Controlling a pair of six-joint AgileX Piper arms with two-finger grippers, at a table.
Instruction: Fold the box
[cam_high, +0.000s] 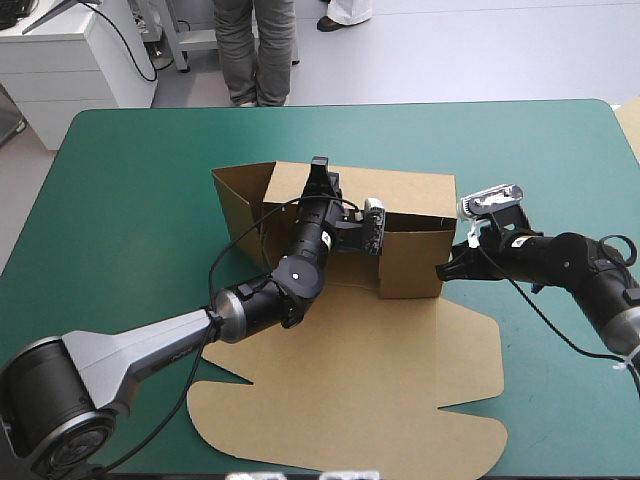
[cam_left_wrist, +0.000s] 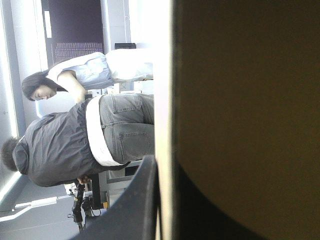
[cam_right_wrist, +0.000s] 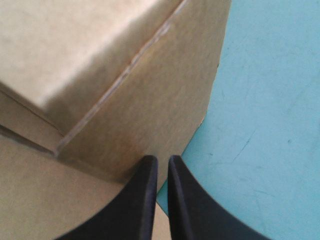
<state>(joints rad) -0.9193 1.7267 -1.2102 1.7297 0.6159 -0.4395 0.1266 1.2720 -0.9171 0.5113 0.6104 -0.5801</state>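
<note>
The brown box (cam_high: 410, 255) stands mid-table with its walls raised and its lid (cam_high: 380, 390) lying flat toward the near edge. My left gripper (cam_high: 320, 170) reaches over the tray to the top of the far wall. In the left wrist view the left gripper (cam_left_wrist: 165, 167) is shut on that wall, whose pale edge (cam_left_wrist: 163, 75) runs between the black fingers, with the brown board (cam_left_wrist: 240, 100) beside it. My right gripper (cam_high: 445, 270) is at the low front of the box's right wall. There the right gripper (cam_right_wrist: 162, 159) is slightly open, its tips touching the wall (cam_right_wrist: 125, 100).
The teal-green cover (cam_high: 130, 200) lies bare to the left of the box and also to its right (cam_right_wrist: 265, 125). A pale sheet edge (cam_high: 631, 125) shows at the table's right edge. A white cabinet (cam_high: 70, 60) stands beyond the far left corner.
</note>
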